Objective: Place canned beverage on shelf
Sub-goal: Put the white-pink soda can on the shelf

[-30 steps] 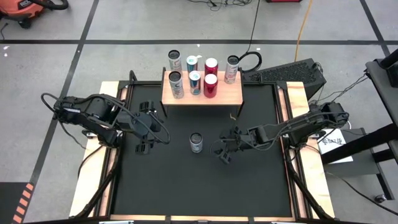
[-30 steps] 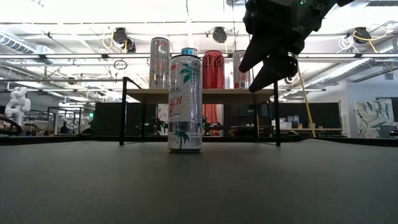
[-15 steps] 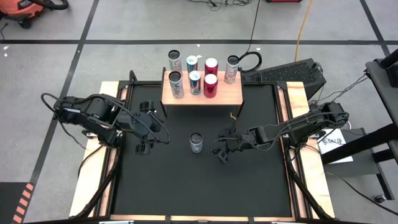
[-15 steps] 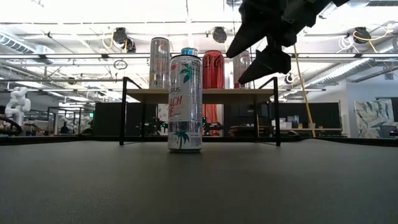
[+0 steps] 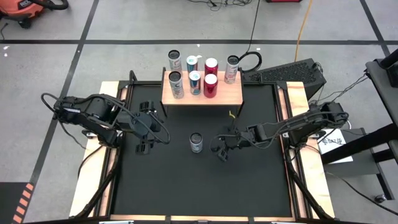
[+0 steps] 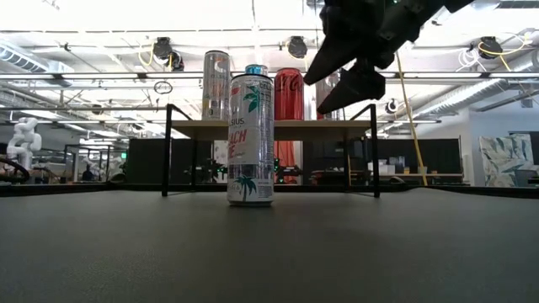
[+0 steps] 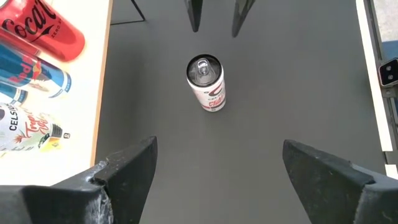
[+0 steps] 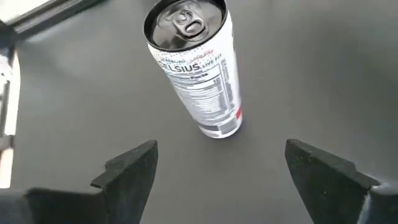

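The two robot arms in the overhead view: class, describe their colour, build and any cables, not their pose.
Both arms are black or dark grey, built of jointed segments. The left arm's claw and the right arm's claw each end in two dark, wedge-shaped fingers. Thin black cables loop alongside each arm. No markings are legible.

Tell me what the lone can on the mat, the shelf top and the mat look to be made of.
Lone can: likely aluminium, its dark lid with pull tab shining, its side printed white.
Shelf top: pale wood by its look, matte; on thin dark legs, probably metal.
Mat: black, dull, non-reflective; rubber or foam, hard to tell.
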Controlling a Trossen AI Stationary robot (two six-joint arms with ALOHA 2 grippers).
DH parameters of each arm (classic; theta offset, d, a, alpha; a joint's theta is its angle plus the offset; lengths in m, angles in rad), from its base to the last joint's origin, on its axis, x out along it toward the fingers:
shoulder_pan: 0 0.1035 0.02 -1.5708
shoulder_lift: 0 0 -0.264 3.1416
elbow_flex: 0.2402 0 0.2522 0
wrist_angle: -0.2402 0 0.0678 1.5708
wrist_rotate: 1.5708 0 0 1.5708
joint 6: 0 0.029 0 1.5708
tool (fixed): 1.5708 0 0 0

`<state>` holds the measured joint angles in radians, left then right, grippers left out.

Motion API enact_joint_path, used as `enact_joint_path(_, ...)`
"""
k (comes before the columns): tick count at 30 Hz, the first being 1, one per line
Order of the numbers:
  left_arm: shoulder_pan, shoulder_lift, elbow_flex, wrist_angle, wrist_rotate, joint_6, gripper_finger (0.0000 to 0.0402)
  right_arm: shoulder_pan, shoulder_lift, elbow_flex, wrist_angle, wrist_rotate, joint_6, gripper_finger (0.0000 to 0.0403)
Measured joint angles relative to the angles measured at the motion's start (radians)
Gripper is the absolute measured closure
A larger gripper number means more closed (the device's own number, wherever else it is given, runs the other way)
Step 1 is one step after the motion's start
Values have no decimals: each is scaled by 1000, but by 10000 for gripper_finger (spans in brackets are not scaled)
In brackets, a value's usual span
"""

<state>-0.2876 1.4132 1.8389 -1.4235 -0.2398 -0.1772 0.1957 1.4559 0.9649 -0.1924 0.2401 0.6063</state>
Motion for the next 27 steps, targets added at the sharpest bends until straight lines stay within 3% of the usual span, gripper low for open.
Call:
enact_joint_path(7,0,0,0,0,0,0,58,-4,32,0,24,76,-109,67)
enact_joint_path(15,0,0,0,0,0,0,58,-7,102,0,225,93,-236,67)
enact_joint_path(27,0,0,0,0,0,1,58,-17,219,0,366,124,-253,67)
